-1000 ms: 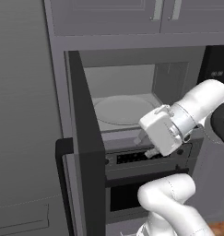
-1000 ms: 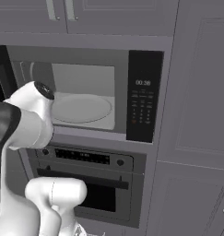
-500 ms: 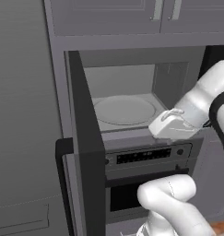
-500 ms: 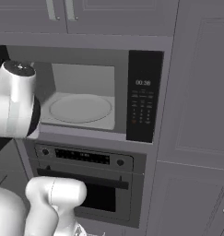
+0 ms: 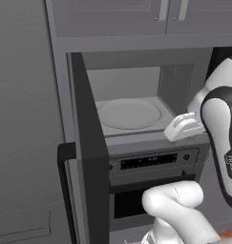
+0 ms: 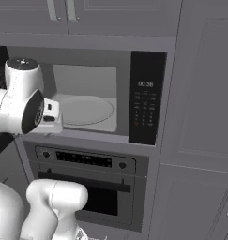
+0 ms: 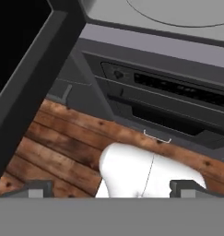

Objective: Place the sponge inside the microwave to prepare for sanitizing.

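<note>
Microwave (image 5: 136, 109) stands open and sponge-free as the gripper (image 7: 111, 186), jaws apart and empty, has swung away from its mouth.

Large grey built-in microwave box (image 6: 87, 61): pale interior, black keypad panel (image 6: 144, 98); brown knotted plank wooden floor (image 7: 58, 147); grey cabinets (image 6: 200, 93)

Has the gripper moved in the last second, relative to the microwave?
Yes. In the left base view, the gripper has stayed about level with the microwave's front sill, and shifted right.
</note>
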